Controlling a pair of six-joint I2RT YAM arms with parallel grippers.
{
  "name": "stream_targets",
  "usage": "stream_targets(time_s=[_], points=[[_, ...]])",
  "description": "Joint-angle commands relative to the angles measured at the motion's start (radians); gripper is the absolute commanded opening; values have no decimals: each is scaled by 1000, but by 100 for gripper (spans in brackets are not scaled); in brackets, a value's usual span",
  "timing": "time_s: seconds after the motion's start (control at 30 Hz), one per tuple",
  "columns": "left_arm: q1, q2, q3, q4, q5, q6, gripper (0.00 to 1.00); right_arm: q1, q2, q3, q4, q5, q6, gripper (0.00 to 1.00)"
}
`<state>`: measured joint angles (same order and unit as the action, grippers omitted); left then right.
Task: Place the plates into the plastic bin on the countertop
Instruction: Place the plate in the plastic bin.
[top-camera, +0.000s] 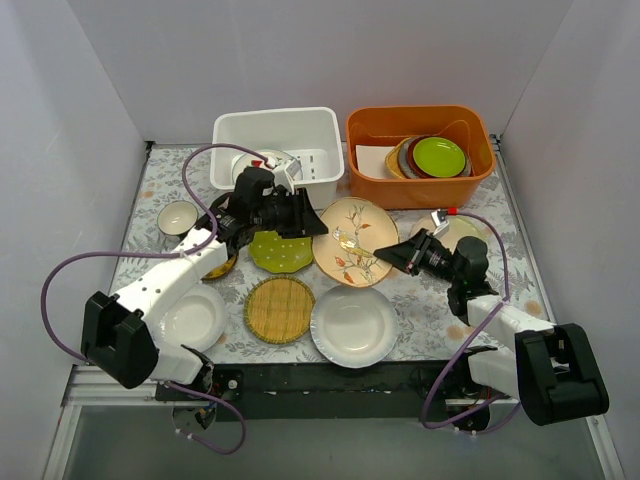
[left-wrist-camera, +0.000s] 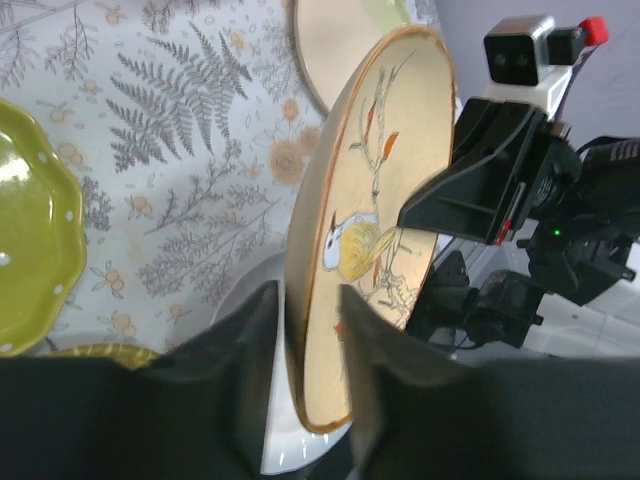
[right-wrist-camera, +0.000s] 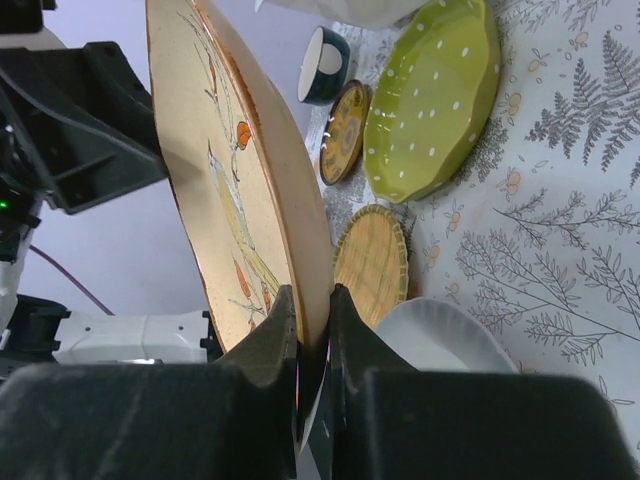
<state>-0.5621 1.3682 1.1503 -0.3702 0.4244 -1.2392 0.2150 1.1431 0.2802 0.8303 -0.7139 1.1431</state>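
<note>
The right end effector is pinching the rim of the beige bird-and-branch plate, its jaws nearly closed on it. The left end effector is straddling the opposite rim, but I cannot tell whether it is pressing the plate. The plate is hanging tilted, its face mostly up, between them above the worktop. The plastic bin is sitting at the far side just beyond the left arm, so it is lying away to the right arm's far left.

A lab test booth: plain white walls enclose the cloth-covered countertop and two robot arms.
</note>
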Motion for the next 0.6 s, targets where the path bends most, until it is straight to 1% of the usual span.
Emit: stream_targets(time_s=[0.0, 0.03, 0.1, 0.13, 0.17, 0.23, 0.33, 0.37, 0.47, 0.5, 0.57], points=[[1, -69, 11, 44, 14, -22, 43, 12, -20, 22, 56, -25, -52, 1], [1, -69, 14, 33, 8, -19, 51, 14, -28, 22, 50, -22, -55, 1], [1, -70, 15, 19, -15, -8, 57, 12, -32, 27, 23, -21, -68, 1], [1, -69, 19, 7, -19, -3, 58, 14, -37, 33, 17, -19, -71, 1], [1, -70, 20, -2, -29, 0, 61, 14, -39, 36, 0, -18, -75, 1], [1, -69, 28, -30, -50, 20, 64, 12, -43, 42, -17, -15, -85, 1], [2, -70, 35, -79, -99, 49, 71, 14, -52, 54, -52, -12, -100, 1], [2, -70, 38, -90, -113, 55, 74, 14, -55, 63, -62, -12, -105, 1], [10, -70, 51, -151, -165, 83, 89, 14, -63, 73, -94, -7, -118, 1], [14, -72, 52, -163, -170, 92, 97, 14, -65, 82, -100, -6, -121, 1], [33, -78, 49, -194, -180, 106, 98, 14, -65, 94, -126, -2, -135, 1]])
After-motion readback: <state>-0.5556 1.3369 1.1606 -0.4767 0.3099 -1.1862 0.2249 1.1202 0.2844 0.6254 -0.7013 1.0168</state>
